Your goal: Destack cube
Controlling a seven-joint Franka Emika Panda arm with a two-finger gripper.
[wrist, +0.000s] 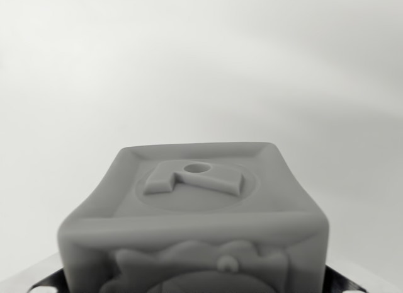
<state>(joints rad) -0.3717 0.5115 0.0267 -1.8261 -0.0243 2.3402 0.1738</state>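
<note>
A: Your jaws first: can you see how they stand?

B: No. You get only slivers of dark and bright metal at the bottom corners of the wrist view, beside the cube (195, 224), so you cannot tell whether they are apart or already pressing its sides. Treat that as unknown before you lift.

A: Where is the cube, then?

B: Right under the camera, filling the lower middle of the view. It is grey, with a raised shape and a small hole on its upper face and a relief figure on the near face. Beyond it you see only a pale, blank surface (201, 66), perhaps the counter or a backdrop. Whatever it is stacked on is hidden beneath it, so you cannot confirm a lower cube from here.

A: What could go wrong?

B: Three things, in my judgement. If the jaws are not truly closed on it, a lift leaves the cube behind. If they bite too low, you may catch the one underneath and drag both. And the relief and rounded edges give uneven contact, so it could twist or slip out as you rise.

A: And the arm's pose?

B: The wrist seems low and close in, tilted so the camera looks across the top face, with the cube about centred between the corner slivers.
</note>
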